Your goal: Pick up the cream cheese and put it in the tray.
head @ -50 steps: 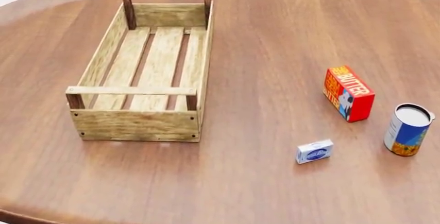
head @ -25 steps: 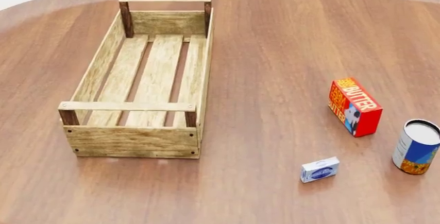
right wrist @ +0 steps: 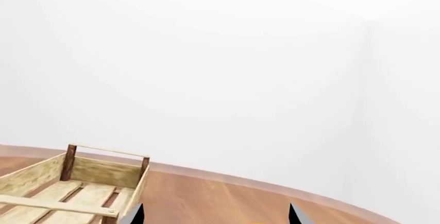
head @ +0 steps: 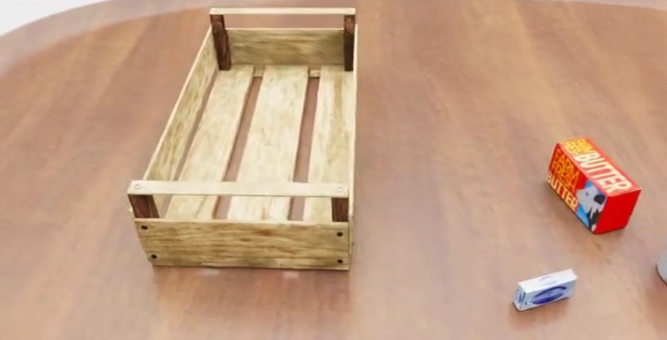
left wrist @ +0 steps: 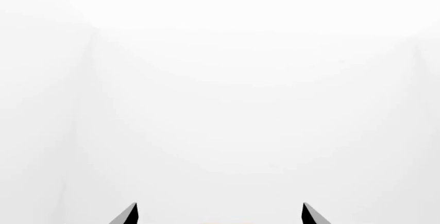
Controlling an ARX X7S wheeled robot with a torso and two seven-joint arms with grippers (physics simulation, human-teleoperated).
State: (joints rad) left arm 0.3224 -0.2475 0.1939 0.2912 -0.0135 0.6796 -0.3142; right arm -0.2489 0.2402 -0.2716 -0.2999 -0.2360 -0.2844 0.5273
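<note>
Cheese (head: 545, 289) prob. light, stiff, slick carton lying flat; pinch across short sides. Left gripper (left wrist: 218, 214), right gripper (right wrist: 214, 214): tips apart, holding nothing.

— How many boxes are on the counter (head: 448, 82)?
— Two: one small white-grey cream cheese (head: 545, 289) and one larger red-orange butter box (head: 591, 184).
— And crates?
— One tray (head: 245, 242) of light wood, with four dark corner posts and two rail handles, one at each end.
— Any cans?
— Just a sliver of one grey thing (head: 663, 267) at the head view's right edge; too little shows to tell.
— So the total is?
— Three whole items, plus that sliver.
</note>
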